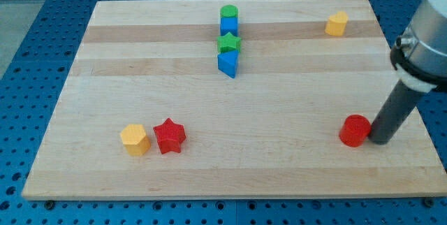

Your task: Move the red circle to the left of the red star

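Observation:
The red circle (354, 130) lies near the view's lower right on the wooden board (230, 162). The red star (169, 135) lies at the lower left, far from the circle. My tip (380, 141) stands just right of the red circle, touching or almost touching its right side. The dark rod rises up and to the right from there.
A yellow hexagon block (134, 139) sits just left of the red star. A column at top centre holds a green circle (229, 12), blue cube (229, 25), green star (229, 42) and blue triangle (228, 63). A yellow block (336, 24) lies at top right.

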`<state>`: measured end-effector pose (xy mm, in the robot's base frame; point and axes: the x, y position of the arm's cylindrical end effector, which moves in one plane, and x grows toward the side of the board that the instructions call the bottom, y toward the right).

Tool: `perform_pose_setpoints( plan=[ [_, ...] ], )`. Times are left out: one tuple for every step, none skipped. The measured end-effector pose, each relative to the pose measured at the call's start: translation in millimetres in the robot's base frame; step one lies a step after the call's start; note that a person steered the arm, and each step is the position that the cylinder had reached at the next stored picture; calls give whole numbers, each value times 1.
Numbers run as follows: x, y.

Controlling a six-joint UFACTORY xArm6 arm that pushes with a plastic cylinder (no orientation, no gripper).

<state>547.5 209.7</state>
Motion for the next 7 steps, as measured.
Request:
perform_pose_setpoints(
  plan=[
    [12, -13],
    [12, -15],
    [12, -28],
    [12, -45],
    [15, -49],
    [7, -16],
    [-12, -15]
  ],
)
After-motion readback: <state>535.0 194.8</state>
